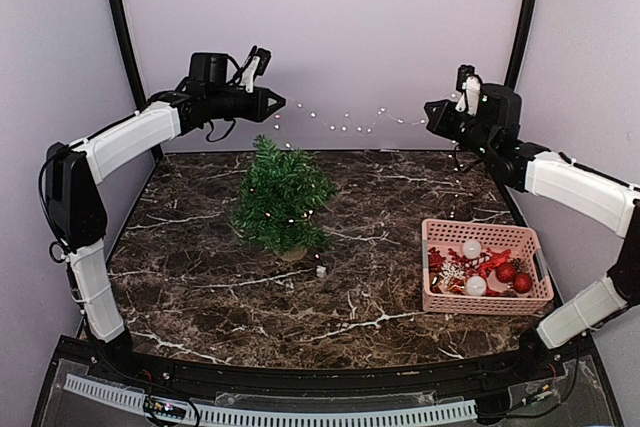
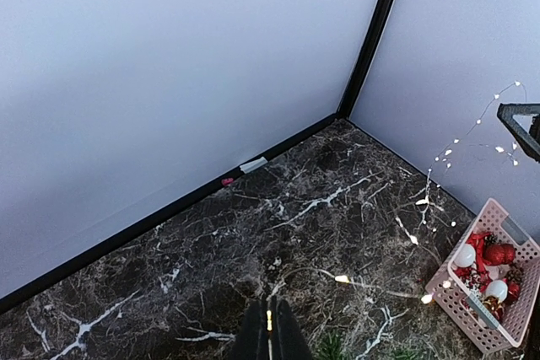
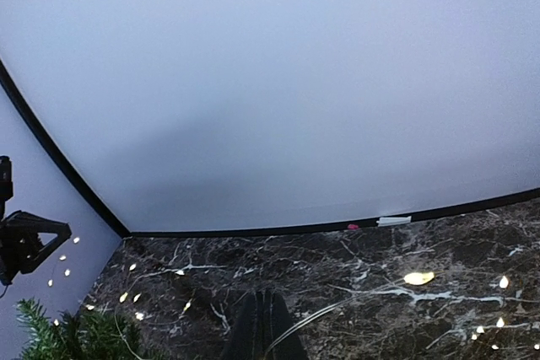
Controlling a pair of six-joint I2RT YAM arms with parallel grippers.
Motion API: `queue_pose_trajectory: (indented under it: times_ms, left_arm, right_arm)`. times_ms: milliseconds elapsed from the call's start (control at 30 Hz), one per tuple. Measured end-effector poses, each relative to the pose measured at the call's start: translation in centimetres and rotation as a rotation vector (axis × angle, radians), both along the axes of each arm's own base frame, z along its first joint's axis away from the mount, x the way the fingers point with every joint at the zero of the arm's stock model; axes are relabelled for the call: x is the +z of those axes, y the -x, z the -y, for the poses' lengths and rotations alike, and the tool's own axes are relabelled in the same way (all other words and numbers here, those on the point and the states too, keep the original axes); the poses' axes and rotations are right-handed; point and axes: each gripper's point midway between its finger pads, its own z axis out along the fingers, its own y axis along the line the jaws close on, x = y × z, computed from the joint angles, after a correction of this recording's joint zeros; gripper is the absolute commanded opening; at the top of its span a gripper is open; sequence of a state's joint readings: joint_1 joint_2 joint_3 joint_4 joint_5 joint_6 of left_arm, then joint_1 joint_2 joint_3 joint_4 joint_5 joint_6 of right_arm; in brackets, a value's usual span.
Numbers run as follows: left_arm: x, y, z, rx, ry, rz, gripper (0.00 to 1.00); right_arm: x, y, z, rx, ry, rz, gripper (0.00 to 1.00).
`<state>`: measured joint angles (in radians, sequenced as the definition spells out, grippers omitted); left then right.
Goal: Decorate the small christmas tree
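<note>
The small christmas tree (image 1: 283, 197) stands upright on its tan pot, on the counter (image 1: 200, 277), left of the middle. A few lit points sit already among its branches, and a thin strand goes up from its top to the left tool (image 1: 281, 103). This tool is pressed shut on the light string (image 1: 345, 127). The right tool (image 1: 429, 110) is pressed shut on another part of it, so the string hangs between them in a shallow curve. Its long axis runs left to right, higher than the tree top and behind it. The tree lies almost directly under the left tool; the right tool is well apart, to the right. I judge that the next move must bring the string down and toward the near side, around the tree. The pink basket (image 1: 490, 304) with ornaments (image 1: 513, 275) sits at the near right.
</note>
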<state>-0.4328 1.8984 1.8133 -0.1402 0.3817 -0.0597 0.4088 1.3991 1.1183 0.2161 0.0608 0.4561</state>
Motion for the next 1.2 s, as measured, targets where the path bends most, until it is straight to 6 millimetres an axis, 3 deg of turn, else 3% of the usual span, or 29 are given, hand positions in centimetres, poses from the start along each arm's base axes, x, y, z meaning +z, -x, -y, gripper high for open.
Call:
queue_pose_trajectory:
  times_ms: [267, 533, 733, 867, 1033, 1200]
  left_arm:
    - [-0.8, -0.2, 0.0, -0.050, -0.002, -0.006, 0.02]
    - [-4.7, -1.3, 0.1, -0.096, -0.009, -0.073, 0.01]
    - [-5.4, -2.7, -1.4, -0.085, 0.011, -0.076, 0.00]
    - [-5.9, -3.7, -3.2, -0.070, 0.042, -0.055, 0.00]
    - [-8.6, -3.5, -5.1, -0.045, 0.053, -0.081, 0.00]
    - [-9.2, -2.6, -5.7, -0.040, 0.071, -0.068, 0.01]
  right_arm:
    - [2.2, 2.8, -5.9, 0.169, -0.025, 0.038, 0.00]
    - [6.3, 5.7, -12.9, 0.355, -0.067, 0.111, 0.00]
    - [6.2, 7.5, -17.7, 0.483, -0.060, 0.106, 0.00]
    - [6.5, 10.3, -21.1, 0.592, -0.045, 0.118, 0.00]
    - [7.2, 13.9, -24.6, 0.725, -0.027, 0.144, 0.00]
    - [5.6, 15.8, -27.4, 0.805, 0.011, 0.120, 0.00]
